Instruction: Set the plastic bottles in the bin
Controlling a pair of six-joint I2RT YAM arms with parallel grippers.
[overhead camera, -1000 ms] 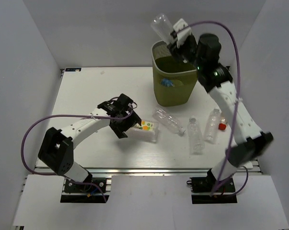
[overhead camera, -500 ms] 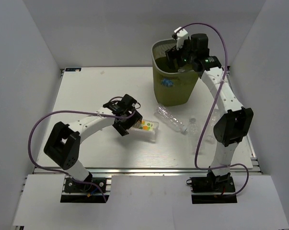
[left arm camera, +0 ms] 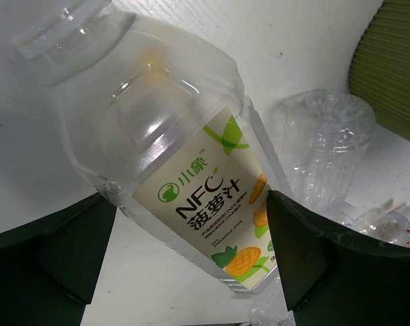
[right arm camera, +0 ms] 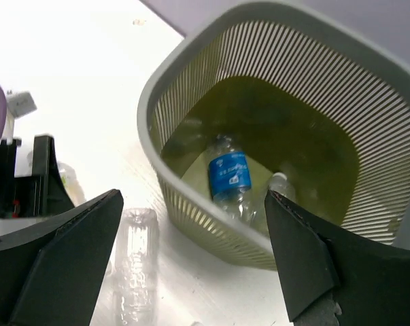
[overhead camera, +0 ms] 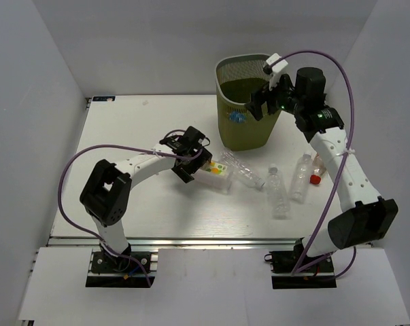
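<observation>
Labelled bottle (left arm camera: pixel 191 176) lies between spread fingers (left arm camera: pixel 55 261) of the left end effector (left arm camera: pixel 191 268).

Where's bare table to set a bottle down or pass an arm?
Free: the far-left table, bordered by the bin and left arm; also the near strip between that arm and the front edge. Crowded: in front of the bin, labelled bottle through the clear bottles to the right.

- The bin (overhead camera: pixel 247 132) stands at the back of the table (overhead camera: pixel 123 129).
- Two bottles (right arm camera: pixel 230 178) lie inside the bin.
- The juice bottle (overhead camera: pixel 215 172) lies in front of the bin, to its left.
- One bottle (overhead camera: pixel 242 171) lies just in front of the bin.
- More bottles (overhead camera: pixel 277 192) lie in front of the bin, to its right.
</observation>
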